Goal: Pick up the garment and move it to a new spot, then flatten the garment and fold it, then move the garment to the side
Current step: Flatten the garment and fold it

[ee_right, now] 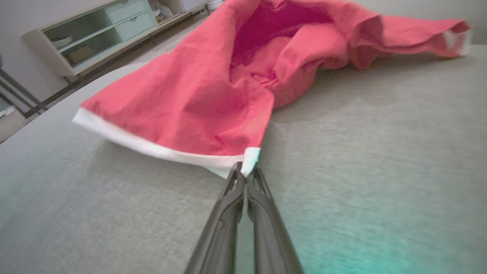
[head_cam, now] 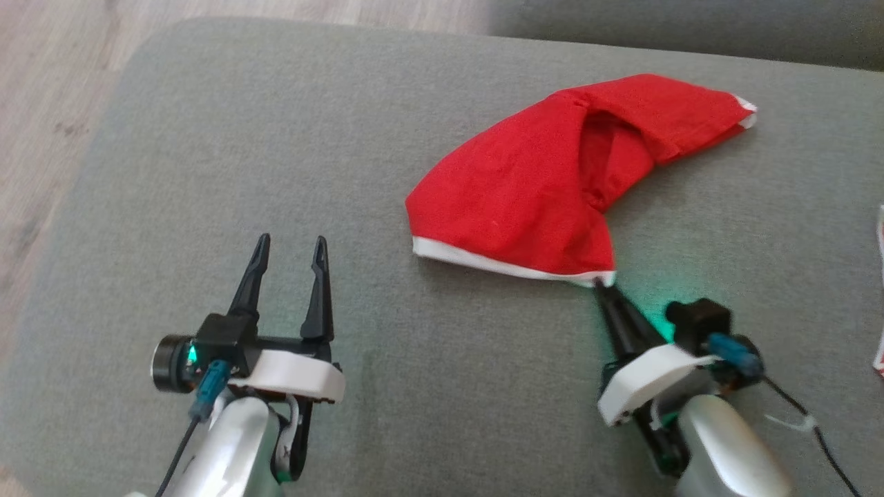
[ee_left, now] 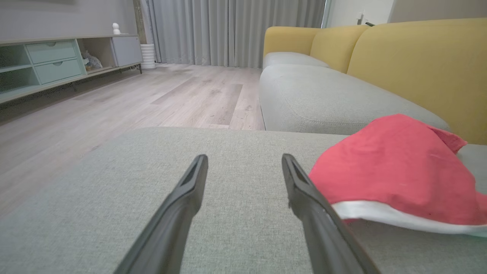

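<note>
Grey cushion (head_cam: 276,138); garment (head_cam: 525,186) diagonal, tip far-right

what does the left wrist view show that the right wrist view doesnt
Left wrist view, not the right: the left claw, open, with nothing between its fingers, plus a yellow sofa backrest and grey curtains.
Right wrist view, not the left: the right claw shut on the white-hemmed corner of the red garment, and the garment's darker open inside.
Both: the garment, the grey cushion it lies on, and the cabinet with pale green drawers.
</note>
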Tool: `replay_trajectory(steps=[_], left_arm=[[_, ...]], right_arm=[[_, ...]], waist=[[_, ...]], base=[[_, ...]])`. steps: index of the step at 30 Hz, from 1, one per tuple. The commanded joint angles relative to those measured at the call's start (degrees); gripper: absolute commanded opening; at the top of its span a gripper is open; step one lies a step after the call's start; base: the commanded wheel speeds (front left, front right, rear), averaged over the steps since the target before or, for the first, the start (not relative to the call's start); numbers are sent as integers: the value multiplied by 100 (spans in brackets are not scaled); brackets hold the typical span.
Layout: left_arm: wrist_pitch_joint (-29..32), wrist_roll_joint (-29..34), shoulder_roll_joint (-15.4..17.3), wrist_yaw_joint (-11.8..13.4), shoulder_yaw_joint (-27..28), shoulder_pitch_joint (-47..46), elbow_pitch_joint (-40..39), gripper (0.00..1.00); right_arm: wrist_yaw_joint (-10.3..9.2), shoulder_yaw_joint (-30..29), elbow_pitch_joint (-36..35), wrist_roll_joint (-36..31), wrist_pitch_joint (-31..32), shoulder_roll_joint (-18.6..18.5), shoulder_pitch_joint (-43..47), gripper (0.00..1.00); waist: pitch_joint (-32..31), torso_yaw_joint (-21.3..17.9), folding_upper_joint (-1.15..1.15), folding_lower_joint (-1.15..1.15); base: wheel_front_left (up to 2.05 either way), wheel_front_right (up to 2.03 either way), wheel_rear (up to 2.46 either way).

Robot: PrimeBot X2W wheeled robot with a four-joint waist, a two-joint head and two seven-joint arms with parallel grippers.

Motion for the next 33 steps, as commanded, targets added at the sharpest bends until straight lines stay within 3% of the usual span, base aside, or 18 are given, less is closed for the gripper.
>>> replay_trajectory(steps=[1,10,18,24,25,26,33], left_arm=[[-53,86,46,-15,249,-132,-138,100],[-53,194,39,-116,308,19,-75,100],[-53,272,-35,-177,264,75,5,100],[-53,311,-82,-209,243,68,38,100],[-53,320,-90,-219,235,60,44,100],[-53,329,-98,-227,227,53,53,100],[-53,375,-114,-283,224,89,59,100]], right_arm=[[-4,7,-138,38,-104,1,-89,0],[-4,-1578,-719,-357,-110,1,632,0],[-4,-2266,-1356,-520,245,1,1200,0],[-4,-2629,-1405,-605,495,1,1393,0],[-4,-2675,-1432,-655,449,1,1398,63],[-4,-2689,-1456,-630,390,1,1387,100],[-4,-1831,-1892,-167,-239,1,1276,100]], waist=[[-62,-69,0,0],[-350,-562,0,0],[-491,-852,0,0],[-524,-899,0,0],[-527,-893,0,0],[-533,-884,0,0],[-577,-759,0,0]], base=[[0,0,0],[0,0,0],[0,0,0],[0,0,0],[0,0,0],[0,0,0],[0,0,0]])
